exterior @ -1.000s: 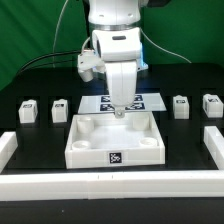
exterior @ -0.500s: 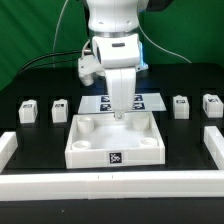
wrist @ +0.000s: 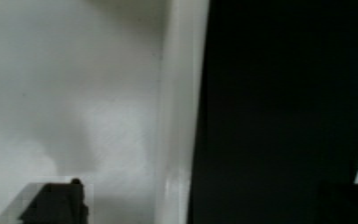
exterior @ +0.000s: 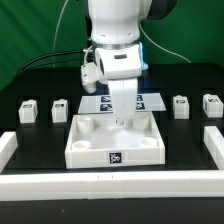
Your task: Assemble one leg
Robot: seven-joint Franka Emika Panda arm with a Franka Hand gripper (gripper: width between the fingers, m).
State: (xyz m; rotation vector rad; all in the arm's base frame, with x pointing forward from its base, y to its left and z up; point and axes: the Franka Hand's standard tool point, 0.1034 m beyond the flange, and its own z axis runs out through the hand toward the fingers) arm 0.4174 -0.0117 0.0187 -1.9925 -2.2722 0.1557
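Arm's end effector [exterior: 119, 117] low over tray [exterior: 85, 152] far rim; spread open. Nearest leg [exterior: 59, 107] well apart toward exterior view's left, on worktop [exterior: 35, 135].

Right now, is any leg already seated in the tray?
No: all four legs sit on the table outside the tray, two at each side.

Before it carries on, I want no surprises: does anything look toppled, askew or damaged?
Nothing stands out: the tray sits square, and the legs sit in line, two on the exterior view's left, two on its right.
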